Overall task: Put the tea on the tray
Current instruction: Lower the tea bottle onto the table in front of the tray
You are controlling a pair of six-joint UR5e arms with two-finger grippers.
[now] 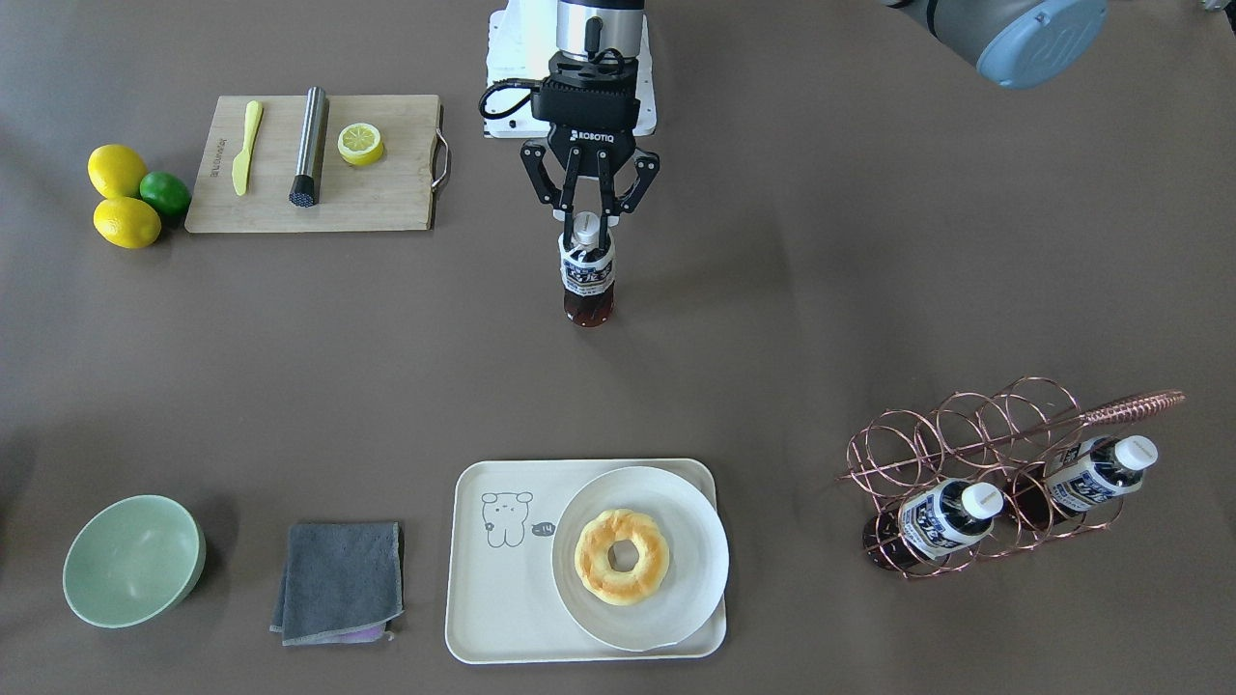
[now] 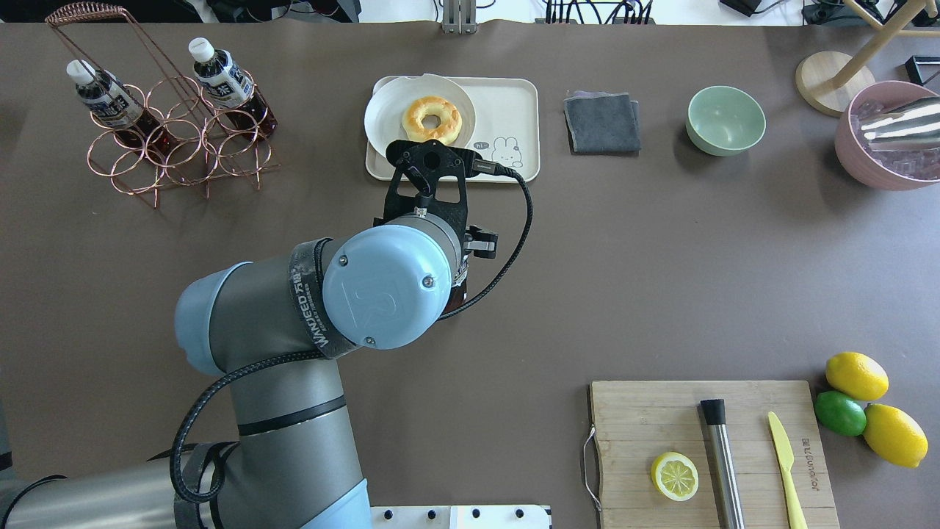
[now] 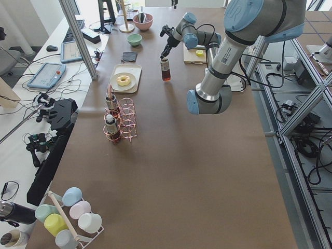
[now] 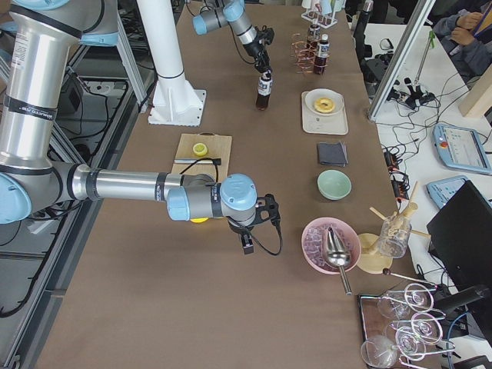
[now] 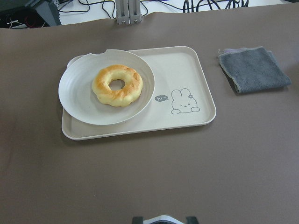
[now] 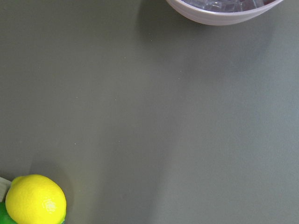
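My left gripper [image 1: 587,224] is shut on the white cap and neck of a tea bottle [image 1: 587,275]. It holds the bottle upright at mid-table, on or just above the surface. The bottle also shows in the exterior left view [image 3: 165,70]. The cream tray [image 1: 492,618] lies toward the table's far edge, well apart from the bottle, and shows in the left wrist view [image 5: 187,74]. A round white plate [image 1: 697,541] with a donut [image 1: 621,557] covers one half of it. My right gripper [image 4: 250,229] shows only in the exterior right view, so I cannot tell its state.
Two more tea bottles [image 1: 946,519] [image 1: 1101,471] lie in a copper wire rack [image 1: 966,425]. A grey cloth [image 1: 340,579] and a green bowl [image 1: 130,560] sit beside the tray. A wooden cutting board [image 1: 386,193], lemons [image 1: 121,193] and a pink ice bowl [image 2: 888,139] lie further off.
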